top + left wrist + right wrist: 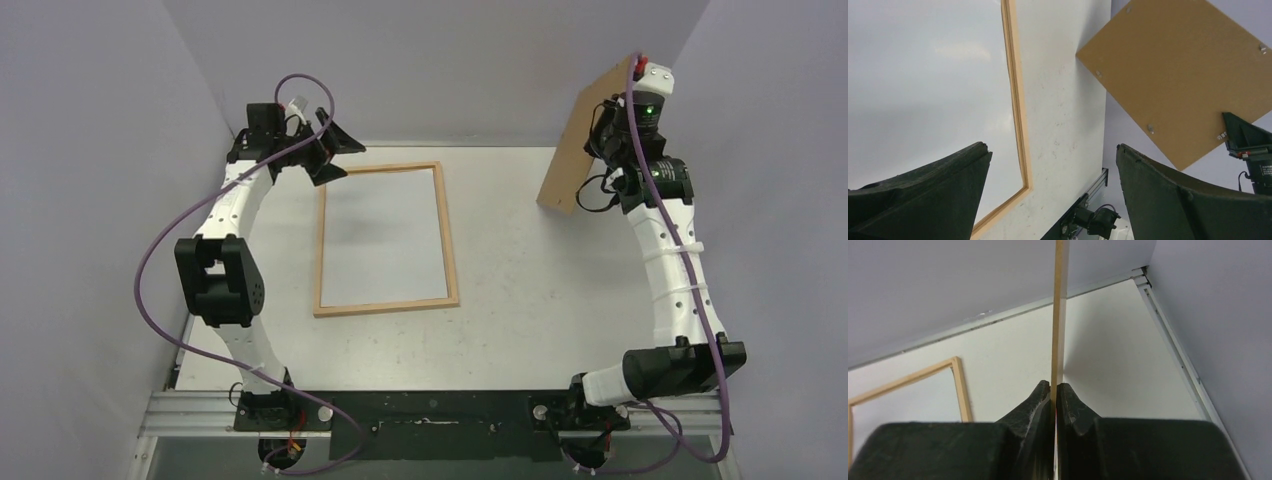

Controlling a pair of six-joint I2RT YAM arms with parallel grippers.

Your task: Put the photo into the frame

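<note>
Bright, even light; soft shadows; near foregrounds slightly blurred

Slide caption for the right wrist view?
Right gripper pinches the brown backing board edge-on above the table, the wooden frame lying flat at left.

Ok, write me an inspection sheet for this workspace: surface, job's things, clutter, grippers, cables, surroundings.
Surface: white table, lightly scuffed.
Job's things: frame lies flat, left of centre, with a pale sheet inside it; no colourful photo seen.
Clutter: nothing seen.
Grippers: left gripper open, fingers spread above the frame's far left corner; right gripper shut on the brown backing board, held on edge at far right.
Cables: purple cables loop along both arms.
Surroundings: grey walls on three sides; metal rail at near edge.
</note>
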